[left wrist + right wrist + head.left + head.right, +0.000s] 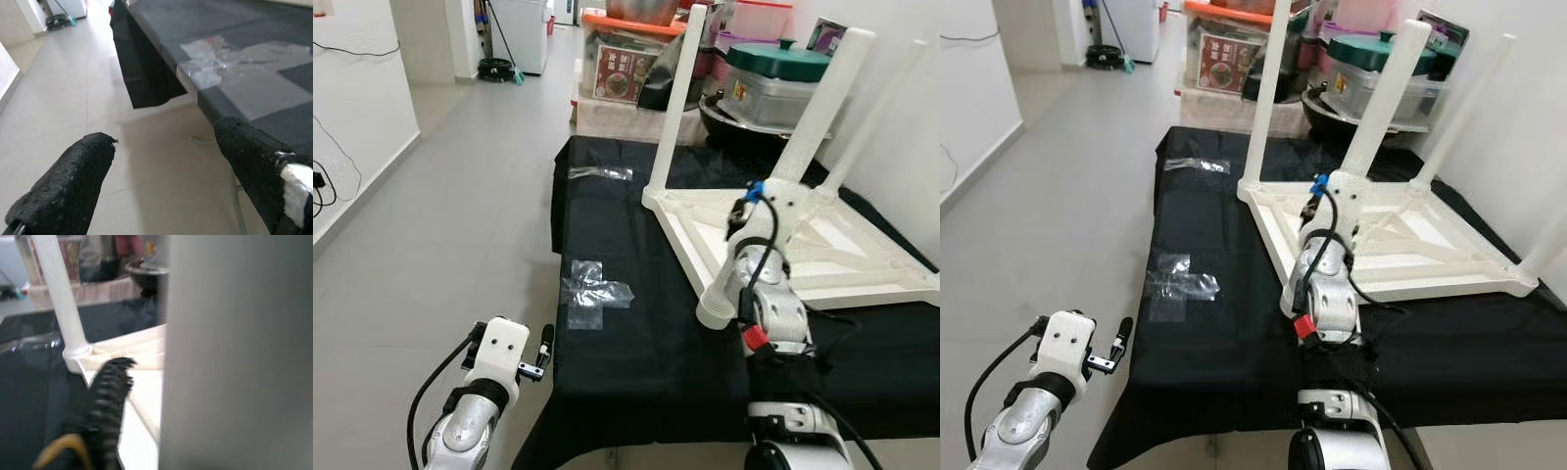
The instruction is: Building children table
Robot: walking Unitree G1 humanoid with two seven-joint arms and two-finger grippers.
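At centre right of the head view, a white children's table (pixel 822 245) lies upside down on a work surface draped in black cloth (pixel 636 343), all four legs pointing up. The right gripper (pixel 756 199) is raised against one of the legs, but whether its fingers are clamped on it cannot be told. At lower left, the left gripper (pixel 161 171) hangs over the tiled floor (pixel 440 245) beside the cloth's edge, fingers spread apart, with clear tape stuck to the cloth nearby.

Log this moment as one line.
right gripper: on leg of upturned white plastic children's table | left gripper: idle, open | black cloth-covered surface
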